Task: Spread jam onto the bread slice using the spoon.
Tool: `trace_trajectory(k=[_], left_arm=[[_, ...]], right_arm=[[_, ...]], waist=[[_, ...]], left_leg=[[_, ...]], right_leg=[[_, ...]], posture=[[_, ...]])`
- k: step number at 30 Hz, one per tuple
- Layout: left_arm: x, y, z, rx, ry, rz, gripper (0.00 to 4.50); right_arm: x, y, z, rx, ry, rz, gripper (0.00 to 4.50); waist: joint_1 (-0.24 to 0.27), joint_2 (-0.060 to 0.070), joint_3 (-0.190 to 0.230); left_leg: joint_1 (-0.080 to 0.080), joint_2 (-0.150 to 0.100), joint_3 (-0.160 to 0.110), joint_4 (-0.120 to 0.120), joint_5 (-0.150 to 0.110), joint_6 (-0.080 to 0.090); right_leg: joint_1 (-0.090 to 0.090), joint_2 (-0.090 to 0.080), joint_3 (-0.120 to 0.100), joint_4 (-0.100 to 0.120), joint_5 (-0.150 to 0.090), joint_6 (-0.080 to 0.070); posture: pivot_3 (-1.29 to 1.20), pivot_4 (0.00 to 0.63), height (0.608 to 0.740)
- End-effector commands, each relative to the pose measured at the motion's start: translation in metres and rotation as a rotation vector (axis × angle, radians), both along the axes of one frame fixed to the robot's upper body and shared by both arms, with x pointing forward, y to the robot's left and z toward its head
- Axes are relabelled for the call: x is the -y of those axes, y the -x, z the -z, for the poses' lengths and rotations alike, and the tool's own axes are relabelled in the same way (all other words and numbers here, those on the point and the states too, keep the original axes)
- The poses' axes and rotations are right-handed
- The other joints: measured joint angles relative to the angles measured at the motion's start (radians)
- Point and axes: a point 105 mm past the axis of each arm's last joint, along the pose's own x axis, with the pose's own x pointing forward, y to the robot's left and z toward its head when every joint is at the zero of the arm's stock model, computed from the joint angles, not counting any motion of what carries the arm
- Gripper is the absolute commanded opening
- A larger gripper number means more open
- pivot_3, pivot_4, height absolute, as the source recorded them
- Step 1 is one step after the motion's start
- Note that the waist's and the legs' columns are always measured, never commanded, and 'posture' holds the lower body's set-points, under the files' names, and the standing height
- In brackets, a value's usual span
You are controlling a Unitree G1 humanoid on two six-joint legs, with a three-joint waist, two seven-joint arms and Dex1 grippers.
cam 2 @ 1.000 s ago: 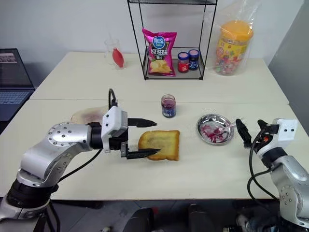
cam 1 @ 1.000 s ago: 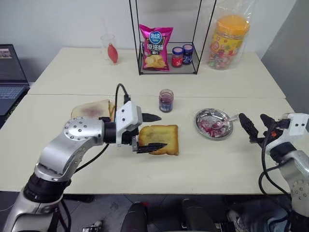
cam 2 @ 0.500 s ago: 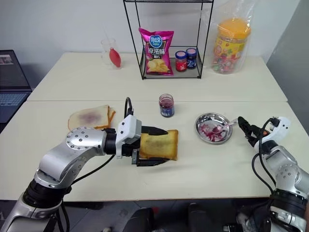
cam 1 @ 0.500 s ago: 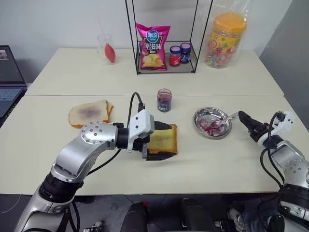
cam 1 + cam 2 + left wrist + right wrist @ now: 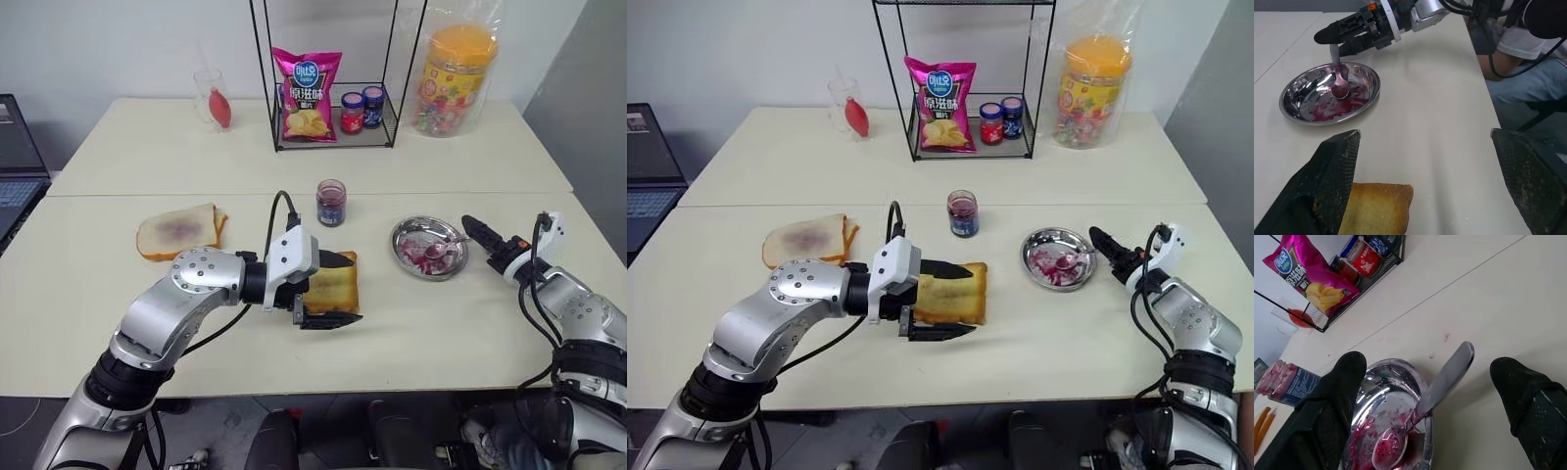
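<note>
Bread slice [image 5: 331, 286] lies mid-bench [image 5: 118, 235] between the left gripper's [image 5: 338, 291] wide fingers, not clamped. Right gripper [image 5: 477, 234] has advanced to the spoon [image 5: 446, 245], whose bowl rests in the smeared dish [image 5: 428, 249]; its fingers straddle the handle, wide apart. Pickup appears imminent.

A pale table [image 5: 196, 166] fills the room in front. At its far middle stands a black wire rack [image 5: 333, 73] holding a pink crisp bag [image 5: 304, 94] and two small lidded jars [image 5: 361, 111]. To the rack's left is a clear cup [image 5: 214, 98] with something red in it; to its right, a big plastic tub with an orange lid [image 5: 453, 73]. Nearer, a round metal dish [image 5: 416, 257], smeared red, sits on the right. A pile of toast slices [image 5: 178, 231] lies on the left, and a laptop [image 5: 15, 147] shows at the far left edge.
</note>
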Motion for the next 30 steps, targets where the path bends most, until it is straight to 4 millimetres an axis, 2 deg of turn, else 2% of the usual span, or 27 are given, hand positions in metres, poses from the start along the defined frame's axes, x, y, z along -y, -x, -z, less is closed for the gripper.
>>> trace_trajectory(k=[1,6,15,19,24,28,30], left_arm=[[0.002,0.001,-0.009,0.049,0.001,0.008,4.5],[0.002,-0.002,-0.009,0.059,-0.001,0.0,4.5],[-0.004,-0.007,-0.009,0.06,-0.006,-0.024,4.5],[-0.01,-0.011,-0.009,0.053,0.003,-0.064,4.5],[-0.015,-0.015,-0.012,0.059,0.017,-0.099,4.5],[-0.018,-0.016,-0.02,0.051,0.072,-0.147,4.5],[-0.019,-0.016,-0.022,0.047,0.086,-0.162,4.5]], right_arm=[[0.006,-0.004,-0.016,0.061,0.003,0.002,3.97],[0.008,-0.007,-0.017,0.067,-0.027,0.005,3.01],[0.014,-0.009,-0.022,0.085,-0.068,0.003,0.91],[0.005,-0.005,-0.028,0.108,-0.072,-0.053,0.07],[-0.001,0.0,-0.037,0.139,-0.08,-0.081,0.07],[-0.007,0.013,-0.062,0.222,-0.069,-0.1,0.07],[-0.008,0.017,-0.066,0.234,-0.059,-0.098,0.07]], waist=[[0.0,0.0,0.0],[0.0,0.0,0.0],[0.0,0.0,0.0],[0.0,0.0,0.0],[0.0,0.0,0.0],[0.0,0.0,0.0],[0.0,0.0,0.0]], left_leg=[[0.0,0.0,0.0,0.0,0.0,0.0],[0.0,0.0,0.0,0.0,0.0,0.0],[0.0,0.0,0.001,0.0,0.0,0.0],[0.0,0.0,0.001,0.0,0.0,0.0],[0.0,0.0,0.001,0.0,0.0,0.0],[0.0,0.0,0.001,0.0,0.0,0.0],[0.0,0.0,0.001,0.0,0.0,0.0]], right_leg=[[0.0,0.0,0.0,0.0,0.0,0.0],[0.0,0.0,0.0,0.0,0.0,0.0],[0.0,0.0,0.001,0.0,0.0,0.0],[0.0,0.0,0.001,0.0,0.0,0.0],[0.0,0.0,0.001,0.0,0.0,0.001],[0.0,0.0,0.001,0.0,0.0,0.001],[0.0,0.0,0.001,0.0,0.0,0.001]], posture=[[0.0,0.15,0.74],[0.0,0.15,0.74],[0.0,0.15,0.74],[0.0,0.15,0.74],[0.0,0.15,0.74],[0.0,0.15,0.74],[0.0,0.15,0.74]])
